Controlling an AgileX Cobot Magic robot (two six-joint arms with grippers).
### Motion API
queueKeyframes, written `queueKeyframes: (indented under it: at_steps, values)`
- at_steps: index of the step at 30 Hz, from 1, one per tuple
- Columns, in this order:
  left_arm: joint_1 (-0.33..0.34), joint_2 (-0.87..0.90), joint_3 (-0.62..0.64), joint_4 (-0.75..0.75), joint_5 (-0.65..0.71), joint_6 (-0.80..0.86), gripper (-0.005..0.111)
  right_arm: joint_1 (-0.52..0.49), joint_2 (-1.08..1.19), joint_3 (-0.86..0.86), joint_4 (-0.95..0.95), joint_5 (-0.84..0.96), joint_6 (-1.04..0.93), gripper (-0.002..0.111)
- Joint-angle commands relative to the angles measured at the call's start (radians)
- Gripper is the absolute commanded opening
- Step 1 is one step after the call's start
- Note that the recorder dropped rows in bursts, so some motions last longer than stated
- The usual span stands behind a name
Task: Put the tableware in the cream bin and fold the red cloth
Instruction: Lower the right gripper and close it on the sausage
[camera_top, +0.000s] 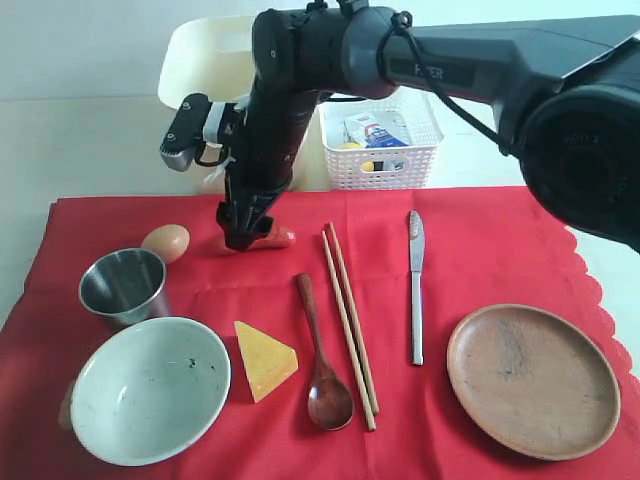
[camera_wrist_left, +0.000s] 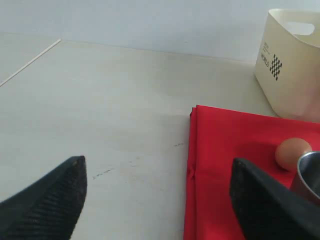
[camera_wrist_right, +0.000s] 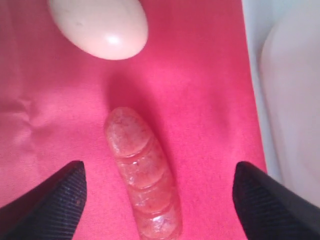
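The right gripper (camera_top: 240, 235) is held wide over a reddish sausage (camera_wrist_right: 142, 175), nothing gripped. The left gripper (camera_wrist_left: 157, 200) is spread wide, empty, above the red cloth (camera_top: 480, 260) corner. A cheese wedge (camera_top: 263, 358) is set between bowl (camera_top: 150, 388) and spoon (camera_top: 320, 355), and an egg (camera_top: 166, 241) beside the steel cup (camera_top: 123, 287). Spoon, chopsticks (camera_top: 350, 325) and knife (camera_top: 416, 285) are laid side by side on the cloth, long axes near-to-far. The knife tip is pointed toward the white basket (camera_top: 380, 165) beside the cream bin (camera_top: 205, 60).

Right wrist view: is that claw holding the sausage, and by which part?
Nothing is held. The right gripper stands open, fingers wide either side of the sausage, not touching it. The left gripper is open and empty too.
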Motion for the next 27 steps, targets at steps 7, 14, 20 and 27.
queueKeyframes:
  at_steps: [7,14,20,27]
  values:
    - [-0.003,-0.005,0.002,-0.002,-0.010,-0.004,0.075,-0.001,0.053,0.000,-0.015,-0.040,0.008,0.076]
    - [-0.003,-0.005,0.002,-0.002,-0.010,-0.004,0.075,-0.001,0.060,0.000,-0.015,-0.037,0.013,0.050]
    - [-0.003,-0.005,0.002,-0.002,-0.010,-0.004,0.075,-0.001,0.058,0.000,-0.015,0.007,0.013,0.019]
    - [-0.003,-0.005,0.002,-0.002,-0.010,-0.004,0.075,0.001,0.026,0.000,-0.004,0.059,0.020,0.000]
